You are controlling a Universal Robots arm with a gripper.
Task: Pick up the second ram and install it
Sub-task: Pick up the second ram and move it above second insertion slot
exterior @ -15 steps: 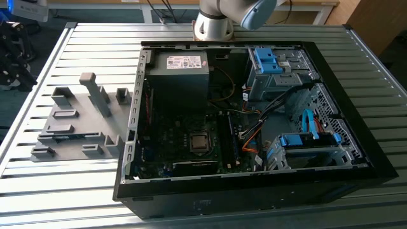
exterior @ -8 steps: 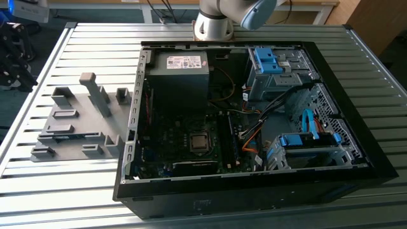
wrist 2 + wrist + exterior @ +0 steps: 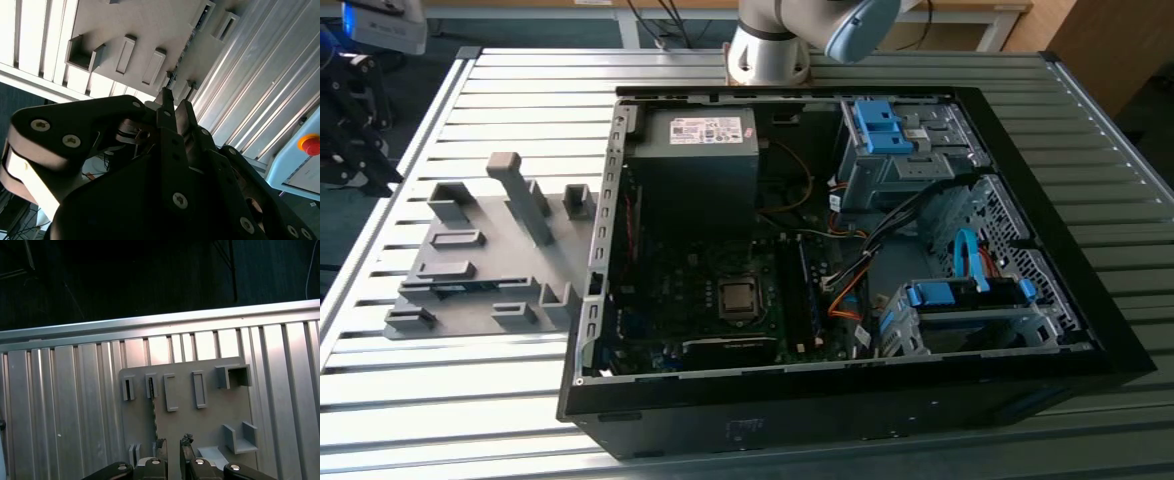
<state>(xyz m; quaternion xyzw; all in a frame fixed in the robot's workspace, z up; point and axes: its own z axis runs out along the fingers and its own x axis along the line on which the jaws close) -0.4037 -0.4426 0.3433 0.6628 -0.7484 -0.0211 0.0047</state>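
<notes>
My gripper [image 3: 173, 442] hangs above the grey holder [image 3: 210, 415], fingers parted and empty. The second ram [image 3: 154, 415] stands on edge in that holder, just beside the gripper, presumably so its upper edge is free for pinching.

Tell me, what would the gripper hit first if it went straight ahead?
The gripper would probably meet the grey holder plate, close beside the second ram standing on edge; depth is unclear.

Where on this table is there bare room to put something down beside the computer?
Bare slats of the table lie beyond the grey holder plate, toward the far edge, and again on its near side, at the exterior view's lower left. The plate's blocks and the open computer case are crowded.
</notes>
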